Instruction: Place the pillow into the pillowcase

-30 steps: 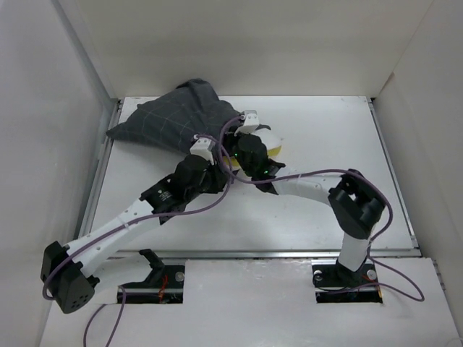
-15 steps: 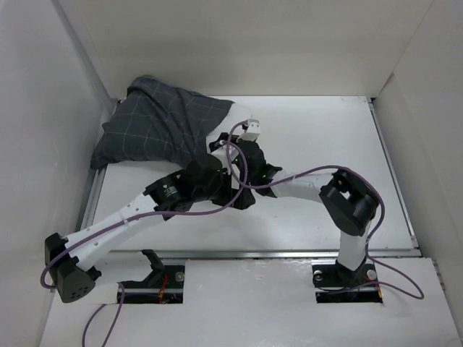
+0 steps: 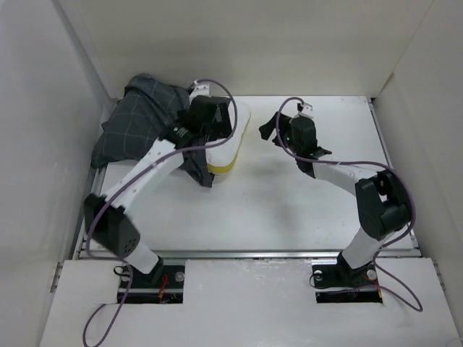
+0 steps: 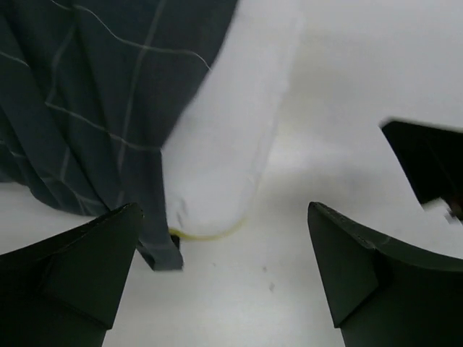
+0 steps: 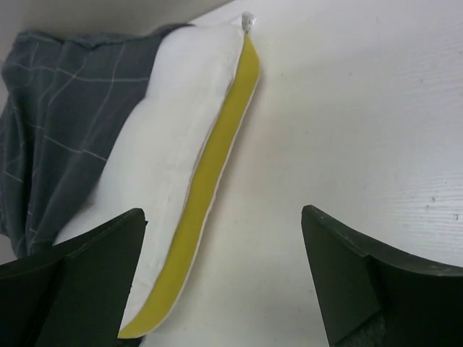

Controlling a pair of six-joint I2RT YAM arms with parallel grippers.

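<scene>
The left tool [image 4: 224,210] hung released above the pillow [image 3: 233,134], its fingers spread and empty. The right tool [image 5: 223,211], right of the pillow and apart from it, was also spread, gripping nothing. The pillowcase [image 3: 137,126] covered the pillow's left side, and the pillow's yellow-banded edge lay bare on the table [image 3: 289,202].

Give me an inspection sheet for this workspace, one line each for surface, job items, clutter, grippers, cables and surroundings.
Surface: white table, no spills seen.
Job's things: pillow lies partly inside the pillowcase, with its yellow-banded end sticking out; the pillowcase is bunched at the far left corner.
Clutter: nothing seen.
Grippers: left gripper has its jaws open and empty, over the pillow's exposed end; right gripper has its jaws open and empty, apart from the pillow.
Cables: purple cables loop along both arms, and none lie on the fabric.
Surroundings: plain white walls on three sides.
</scene>
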